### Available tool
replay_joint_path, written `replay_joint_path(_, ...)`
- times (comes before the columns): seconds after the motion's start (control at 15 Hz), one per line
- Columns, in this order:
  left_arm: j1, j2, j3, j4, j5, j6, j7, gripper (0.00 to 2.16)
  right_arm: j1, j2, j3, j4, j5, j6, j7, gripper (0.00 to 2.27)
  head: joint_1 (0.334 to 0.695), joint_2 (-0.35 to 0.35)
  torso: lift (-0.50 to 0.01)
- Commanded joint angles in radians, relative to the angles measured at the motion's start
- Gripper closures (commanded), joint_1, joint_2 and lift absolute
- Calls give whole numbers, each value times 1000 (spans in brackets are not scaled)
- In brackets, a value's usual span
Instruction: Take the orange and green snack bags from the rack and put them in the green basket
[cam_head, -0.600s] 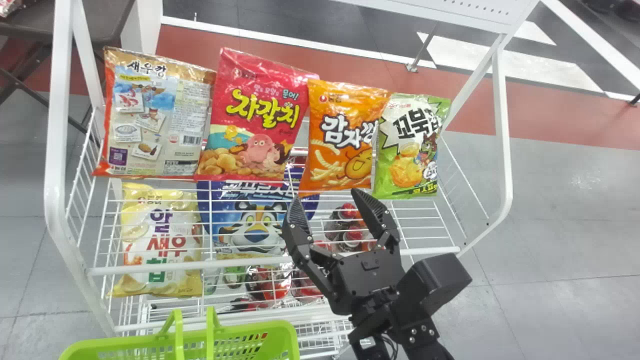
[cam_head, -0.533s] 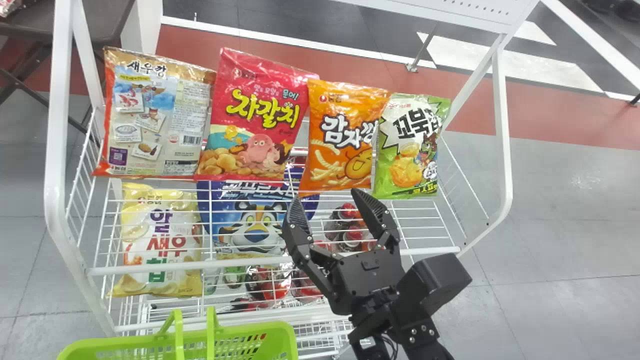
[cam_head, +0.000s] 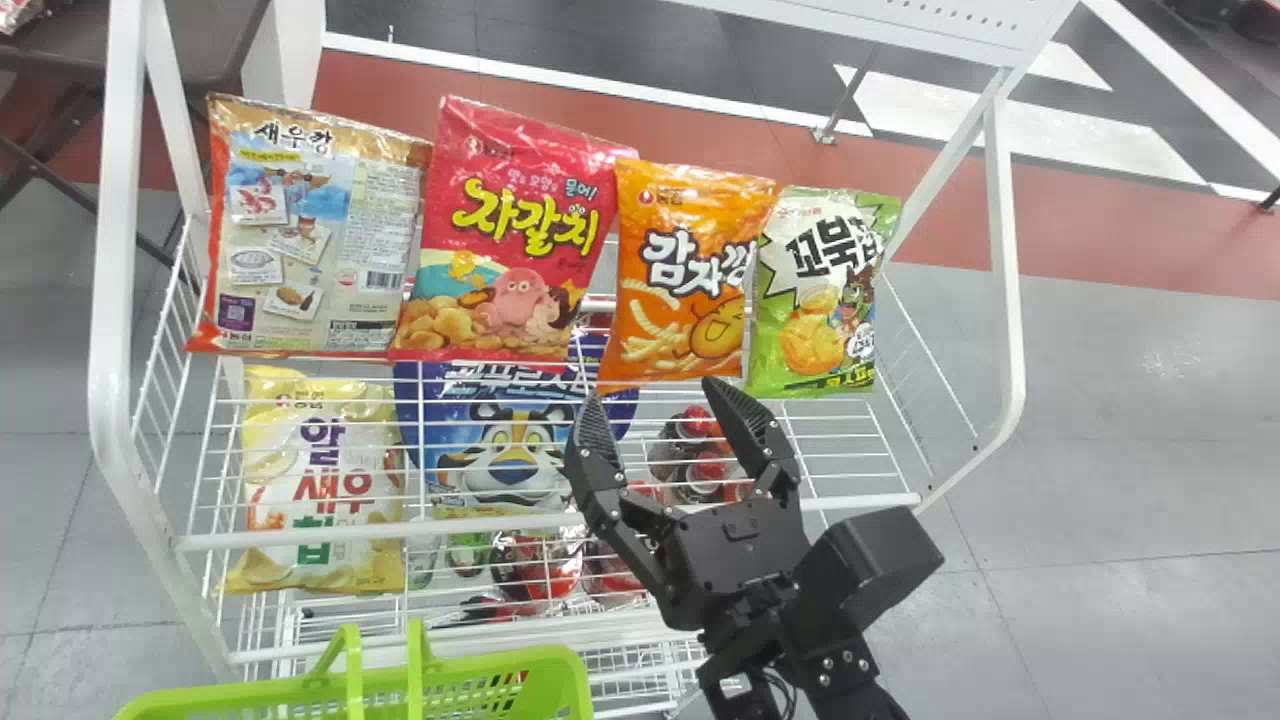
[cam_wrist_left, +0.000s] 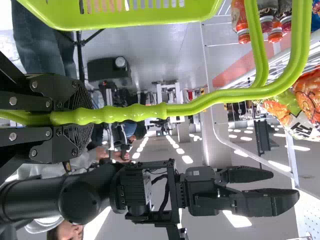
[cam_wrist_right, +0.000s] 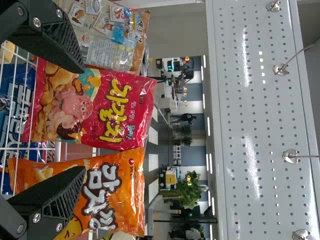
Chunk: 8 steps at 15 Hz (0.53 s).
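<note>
The orange bag (cam_head: 690, 270) and green bag (cam_head: 820, 290) stand side by side on the rack's (cam_head: 115, 250) right half. Both look light, puffy and slippery, their contents easily crushed; a gentle pinch across the orange one's middle should serve. The right gripper (cam_head: 651, 392) is spread and empty at its near edge; the left gripper (cam_wrist_left: 75, 117) clasps the handle (cam_wrist_left: 135, 112) of the near-left basket (cam_head: 540, 662).

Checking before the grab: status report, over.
Left gripper shut on basket handle. Right gripper open, empty, near orange bag's lower edge. Green bag also on rack. Red bag crowding orange's left edge.
</note>
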Motion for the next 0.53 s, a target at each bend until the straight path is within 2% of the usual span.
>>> replay_joint_path(0.0,0,0,2,0,0,2,-1,2145,0,-1,0,0,0,-2,0,130,695,-350,0)
replay_joint_path(0.47,0,2,2,0,0,-1,-4,2148,-149,16,-75,124,-31,65,0,130,695,-350,0)
